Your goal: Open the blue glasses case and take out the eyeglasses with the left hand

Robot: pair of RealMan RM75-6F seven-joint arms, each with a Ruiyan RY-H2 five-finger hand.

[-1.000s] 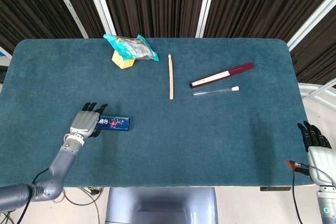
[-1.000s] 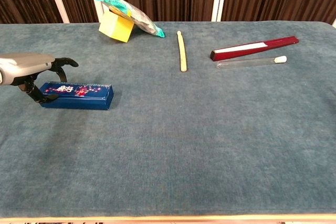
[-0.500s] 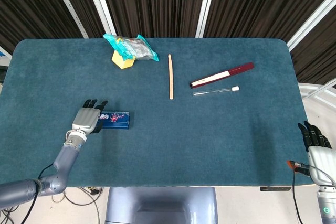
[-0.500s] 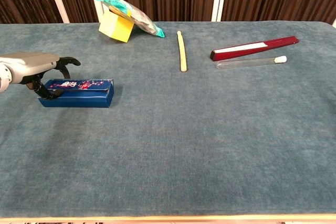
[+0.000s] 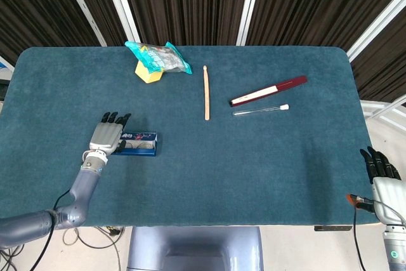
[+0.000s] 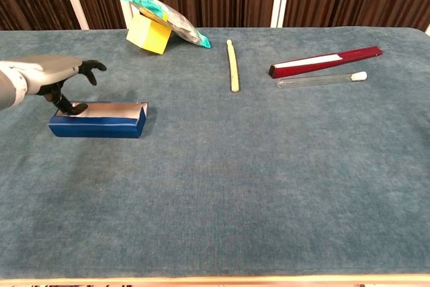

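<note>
Down at the table's (image 5: 266,176) left front quarter, the blue glasses case (image 5: 138,145) lies flat on the teal cloth, long side parallel to the front edge. In the chest view its top shows pale, as if the lid is raised or gone; the eyeglasses cannot be made out inside. The left hand (image 5: 106,135) sits over the case's left end, palm down, upper fingers (image 6: 94,66) spread forward above it while a dark lower digit reaches down to the end of the case (image 6: 98,120); whether it actually grips anything I cannot tell. Broad bare cloth lies in front of the case toward the near edge and to its right across the middle of the table. Along the far side sit a yellow block (image 5: 147,72) under a teal snack bag (image 5: 158,57), a wooden stick (image 5: 206,92), a dark red flat case (image 5: 269,90) and a clear tube (image 5: 260,110) just before it. The right hand (image 5: 383,176) hangs off the table's right front corner, fingers straight and close together, holding nothing.
</note>
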